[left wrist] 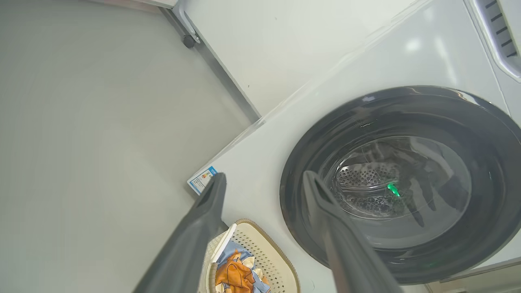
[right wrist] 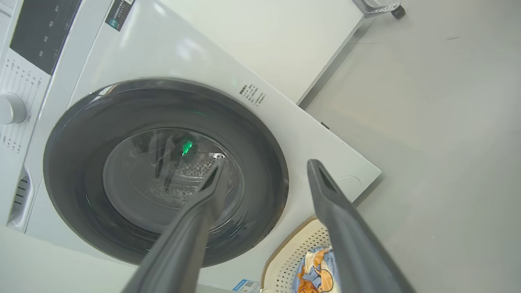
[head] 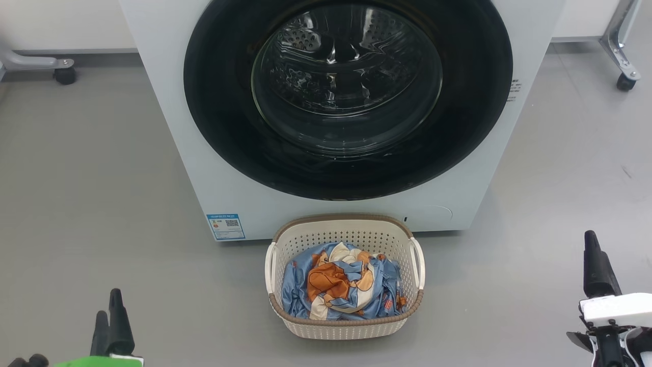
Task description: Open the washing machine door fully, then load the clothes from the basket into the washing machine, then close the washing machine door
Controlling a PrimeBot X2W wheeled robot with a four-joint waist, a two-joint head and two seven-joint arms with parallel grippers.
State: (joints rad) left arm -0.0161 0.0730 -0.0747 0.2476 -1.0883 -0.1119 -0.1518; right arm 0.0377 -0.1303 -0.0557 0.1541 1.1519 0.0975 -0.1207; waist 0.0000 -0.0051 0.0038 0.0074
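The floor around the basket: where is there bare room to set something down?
Wide bare floor lies left of the washing machine and basket, up to the castor. Another patch lies right of them, up to the other castor. It is crowded where the basket sits close before the machine, under its closed door.

clothes (head: 342, 280) in basket (head: 346, 326), before washing machine (head: 168, 142)

The washing machine (head: 229, 199) and the washing machine door (head: 219, 102) run off the head view's top edge. Print on the blue label (head: 225, 226) is too small to read. The basket (head: 346, 329) hides the underside of the clothes (head: 341, 280).
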